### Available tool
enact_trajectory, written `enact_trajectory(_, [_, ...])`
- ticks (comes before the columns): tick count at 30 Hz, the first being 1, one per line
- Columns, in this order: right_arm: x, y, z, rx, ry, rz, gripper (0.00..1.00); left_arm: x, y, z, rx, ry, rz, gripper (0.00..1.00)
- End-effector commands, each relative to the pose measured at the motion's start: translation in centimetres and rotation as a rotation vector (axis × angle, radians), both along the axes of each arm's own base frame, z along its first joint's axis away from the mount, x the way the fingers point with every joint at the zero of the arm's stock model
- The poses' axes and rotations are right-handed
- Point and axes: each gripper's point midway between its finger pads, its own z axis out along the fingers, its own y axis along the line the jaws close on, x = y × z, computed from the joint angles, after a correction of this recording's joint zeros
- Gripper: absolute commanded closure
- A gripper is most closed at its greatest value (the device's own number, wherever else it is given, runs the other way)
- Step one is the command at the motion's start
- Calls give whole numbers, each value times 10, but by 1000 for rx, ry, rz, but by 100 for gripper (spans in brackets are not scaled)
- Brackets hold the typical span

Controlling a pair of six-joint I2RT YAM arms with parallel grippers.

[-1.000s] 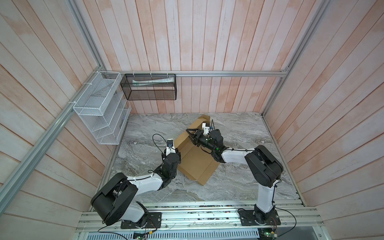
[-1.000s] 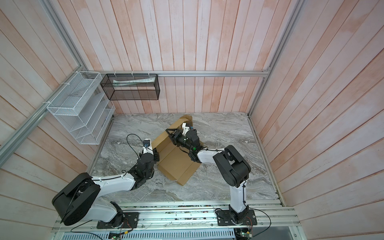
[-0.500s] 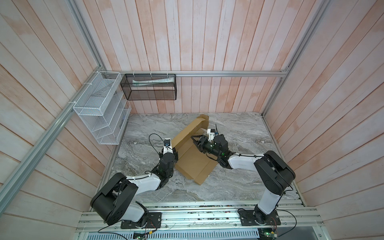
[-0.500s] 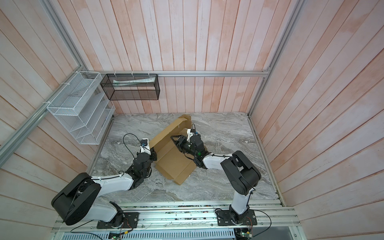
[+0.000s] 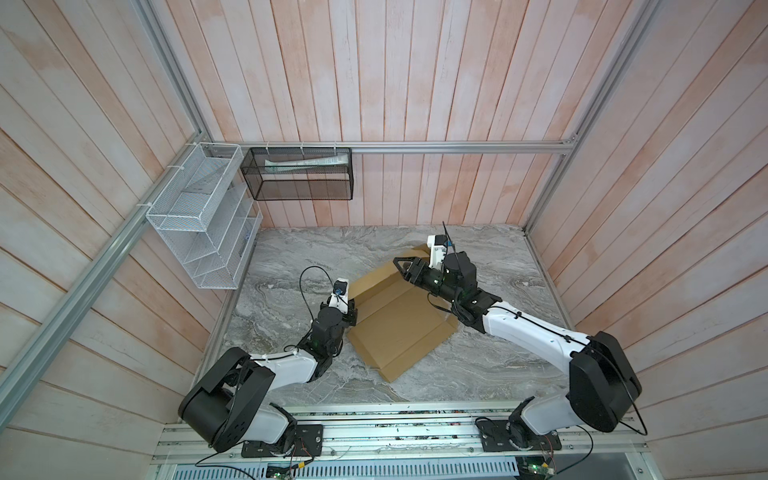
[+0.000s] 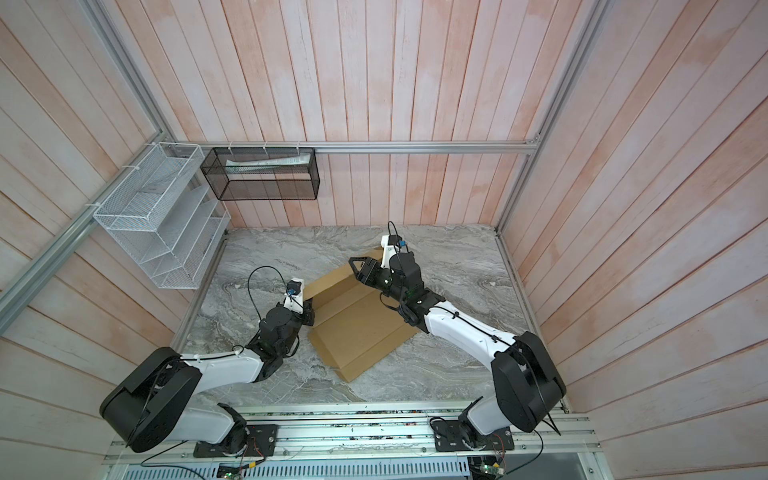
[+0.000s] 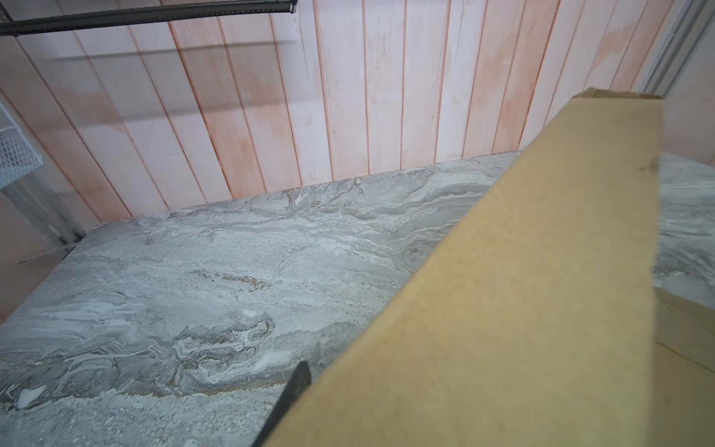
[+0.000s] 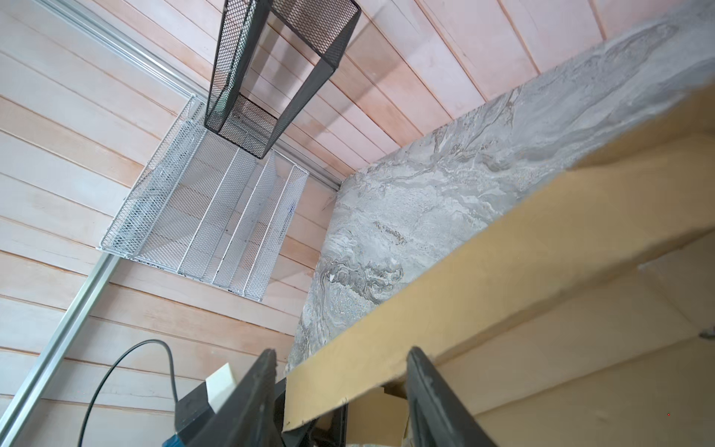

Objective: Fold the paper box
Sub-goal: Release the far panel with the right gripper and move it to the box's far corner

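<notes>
Both top views: I see the cardboard box (image 5: pixel 399 328) (image 6: pixel 357 328) lying mostly flat in the middle of the table (image 5: pixel 282 249), with the long flap (image 5: pixel 374 278) on its far-left side raised. My left gripper (image 5: pixel 352 316) (image 6: pixel 308 318) sits at the box's left corner. My right gripper (image 5: pixel 404 268) (image 6: pixel 359 268) is at the flap's far end, jaws apart

Left wrist: the flap (image 7: pixel 522 309) fills one side and one dark finger (image 7: pixel 296 381) sits just beside its outer face. The other finger is hidden, so I can't tell if I'm clamping it

Right wrist: the right gripper (image 8: pixel 341 352) has its jaws spread, with nothing between them
</notes>
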Motion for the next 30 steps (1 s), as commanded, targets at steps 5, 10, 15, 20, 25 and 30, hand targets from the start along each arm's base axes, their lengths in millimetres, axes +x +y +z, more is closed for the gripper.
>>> enact_trajectory(5, [9, 20, -13, -147, -49, 105, 51, -6, -12, 7, -2, -40, -99, 100])
enact_trajectory(10, [7, 40, -25, -172, -64, 164, 53, -7, -18, 9, -27, -57, -133, 100])
enact_trajectory(15, [8, 53, -34, -185, -75, 190, 53, -2, -29, 14, -51, -77, -173, 100])
enact_trajectory(20, [13, 57, -40, -192, -70, 187, 53, 12, -43, 13, -60, -77, -200, 100])
enact_trajectory(25, [17, 59, -50, -202, -57, 178, 53, 23, -51, 8, -75, -67, -198, 100])
enact_trajectory(30, [22, 61, -63, -209, -38, 170, 54, 26, -49, 3, -86, -54, -181, 100])
